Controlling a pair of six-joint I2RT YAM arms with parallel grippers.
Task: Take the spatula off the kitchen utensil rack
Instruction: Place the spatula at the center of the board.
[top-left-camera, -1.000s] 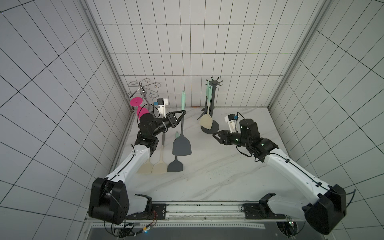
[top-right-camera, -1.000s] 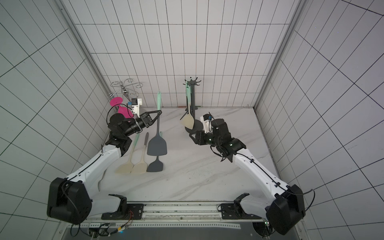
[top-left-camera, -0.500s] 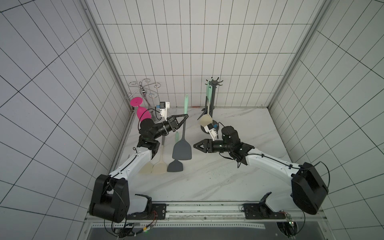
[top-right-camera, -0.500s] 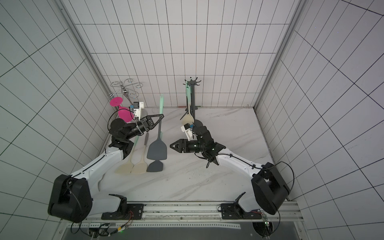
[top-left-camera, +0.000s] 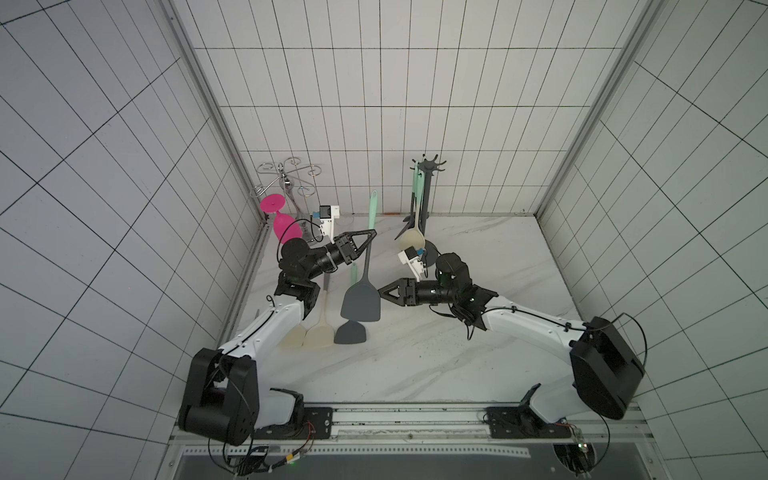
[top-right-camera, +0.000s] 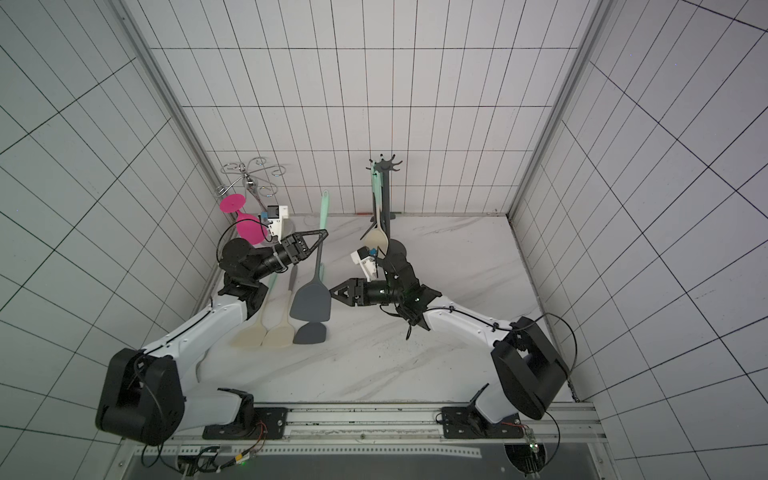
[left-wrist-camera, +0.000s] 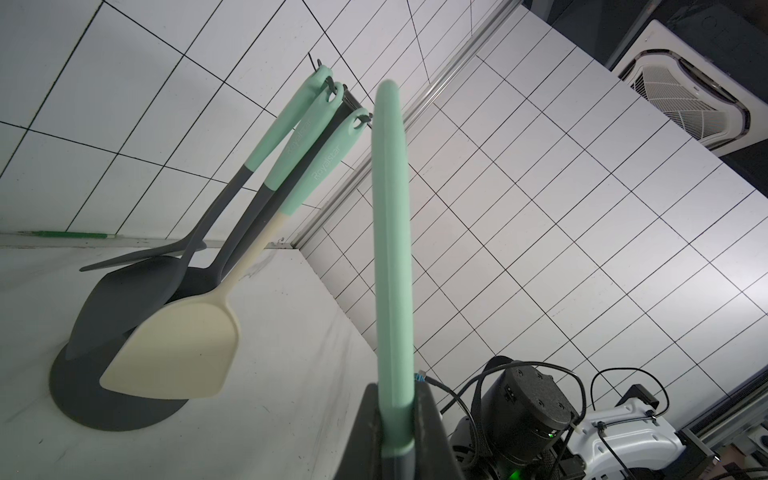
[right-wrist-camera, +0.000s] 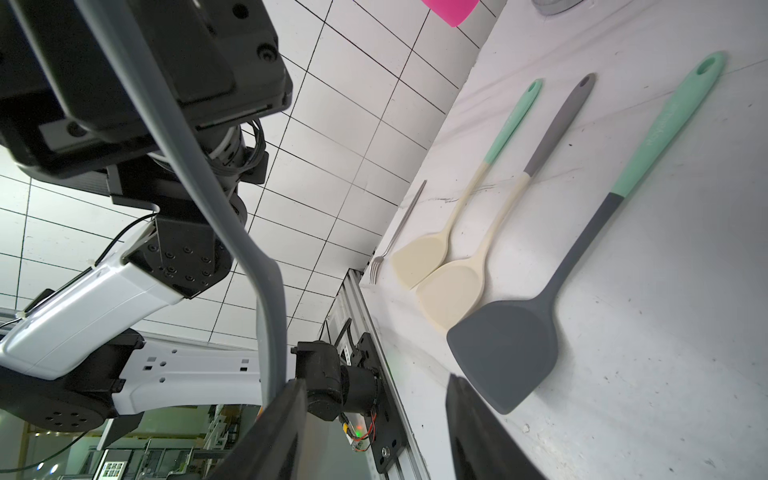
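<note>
White tiled walls close in a marble table (top-left-camera: 478, 257) on three sides. From where I stand, the left gripper (top-left-camera: 371, 233) is clamped tight on the spatula (top-left-camera: 360, 305), pinching it where the mint handle meets the dark grey neck. The spatula hangs upright in the air, handle up and grey blade down, above the table and apart from the rack (top-left-camera: 427, 191). The left wrist view shows the mint handle (left-wrist-camera: 392, 249) rising out from between the closed fingers.

The right gripper (top-left-camera: 384, 289) lies low and level, pointing at the blade from the side, its tips just beside the blade's edge in both top views. Its jaws stand apart with nothing between them; in the right wrist view the blade's edge (right-wrist-camera: 266, 299) runs down beside one finger (right-wrist-camera: 286, 415), and I cannot tell whether they touch.

At the back wall the rack has a cream turner (left-wrist-camera: 178, 349) and two dark utensils (left-wrist-camera: 124, 303) hanging from its hooks. Three utensils lie side by side on the table below the left arm: two cream (top-left-camera: 296, 334) (top-left-camera: 319, 334) and one grey (top-left-camera: 350, 332), with a fork (right-wrist-camera: 399, 232) beside them. In the far corner a pink glass (top-left-camera: 284, 226) hangs upside down from a chrome holder (top-left-camera: 286, 178).
</note>
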